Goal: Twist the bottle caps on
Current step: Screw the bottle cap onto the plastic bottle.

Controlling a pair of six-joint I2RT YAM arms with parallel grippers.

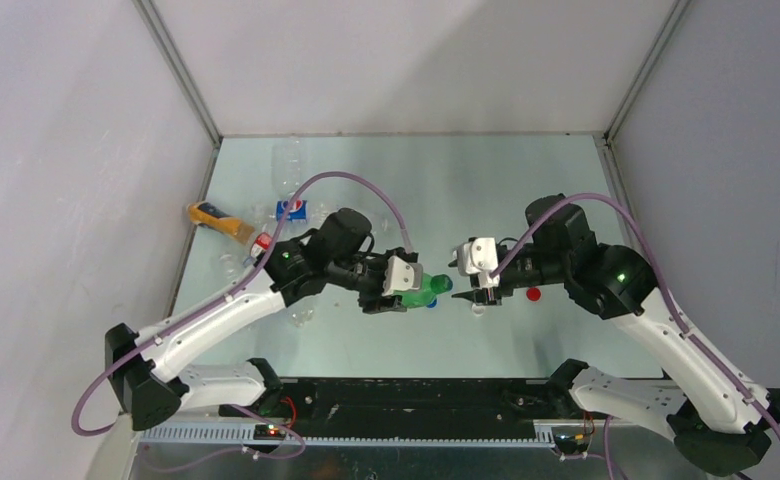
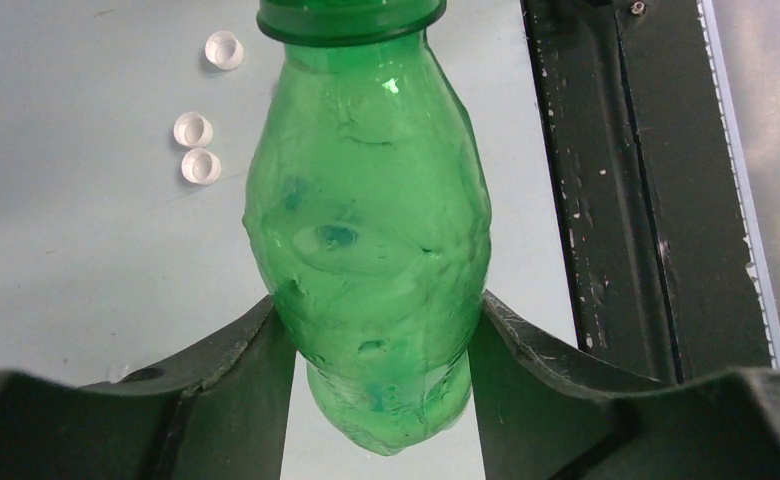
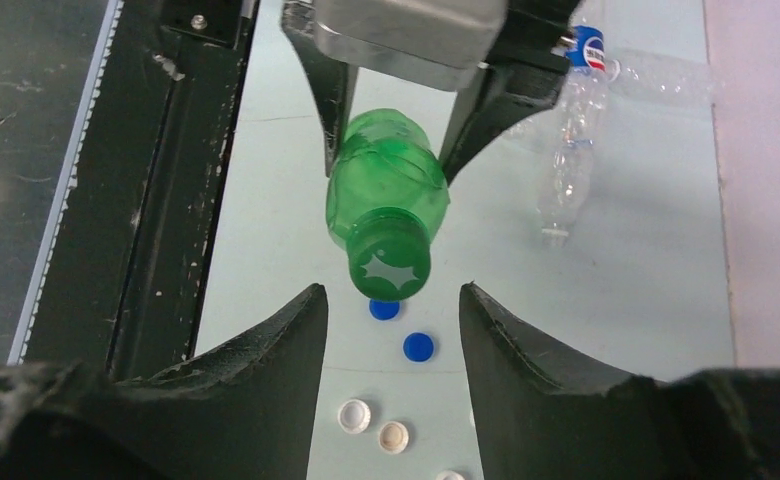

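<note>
My left gripper (image 2: 376, 340) is shut on the lower body of the green bottle (image 2: 366, 220), holding it on its side above the table, neck toward the right arm. A green cap (image 3: 394, 268) sits on the bottle's neck (image 1: 442, 284). My right gripper (image 3: 391, 305) faces that cap with its jaws open, the cap just beyond its fingertips and nothing between them. In the top view the right gripper (image 1: 481, 285) stands a short gap from the bottle (image 1: 421, 292). Loose on the table below lie two blue caps (image 3: 384, 309) (image 3: 418, 347), a white cap (image 3: 354, 416) and a cream cap (image 3: 394, 436).
A red cap (image 1: 534, 294) lies under the right arm. An orange-yellow bottle (image 1: 214, 220) and clear bottles (image 1: 291, 208) lie at the left back. Three white caps (image 2: 193, 129) lie right of the green bottle. A black base rail (image 1: 416, 395) runs along the near edge.
</note>
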